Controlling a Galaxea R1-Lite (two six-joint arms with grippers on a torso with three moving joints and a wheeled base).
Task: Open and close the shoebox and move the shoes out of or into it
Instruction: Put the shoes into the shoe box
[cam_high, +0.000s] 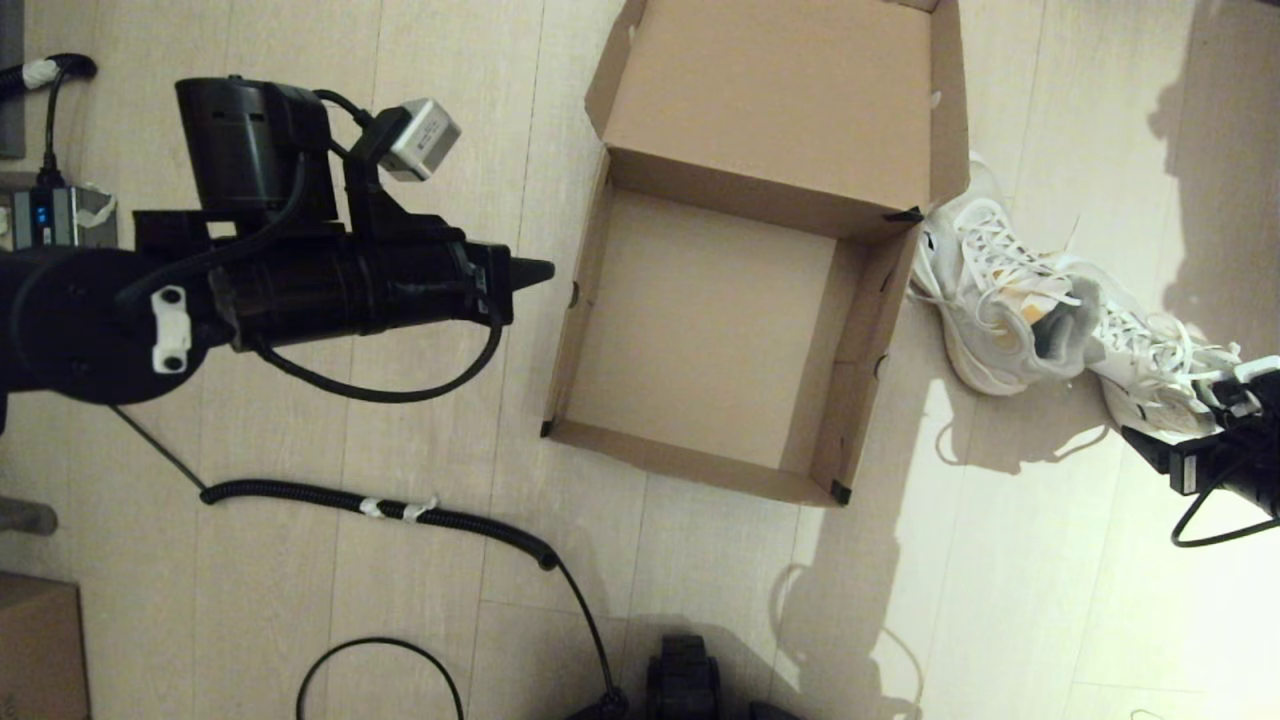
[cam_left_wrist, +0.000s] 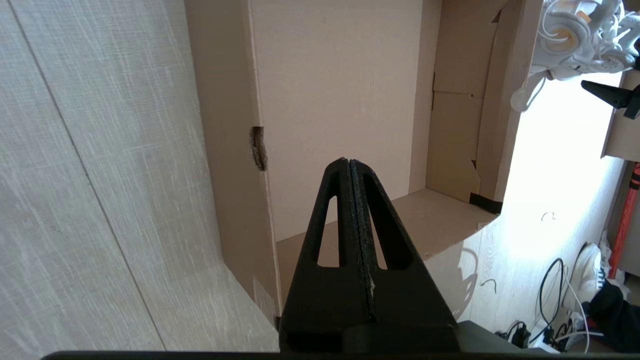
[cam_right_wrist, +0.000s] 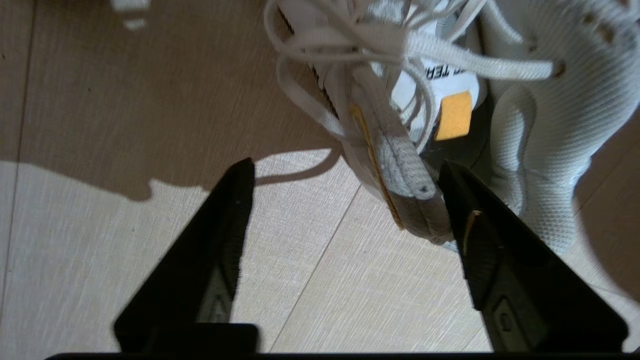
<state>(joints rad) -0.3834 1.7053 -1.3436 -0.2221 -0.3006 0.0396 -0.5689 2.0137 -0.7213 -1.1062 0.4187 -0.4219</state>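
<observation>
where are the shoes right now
In the head view the shoes lie on the floor just right of the open shoebox, outside it, with the right gripper at the farther shoe.

You have a pale wood-plank floor (cam_high: 300, 620) underneath. A black coiled cable (cam_high: 400, 512), wrapped with white tape, snakes across at seven o'clock. A plain brown carton (cam_high: 40, 645) sits at the eight o'clock corner. A grey device (cam_high: 45, 215) lies at nine o'clock.

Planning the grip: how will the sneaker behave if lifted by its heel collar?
The sneaker looks like soft mesh, so the collar would probably fold in the right pincer. It likely hangs tilted, with loose laces dangling and possibly snagging.
</observation>
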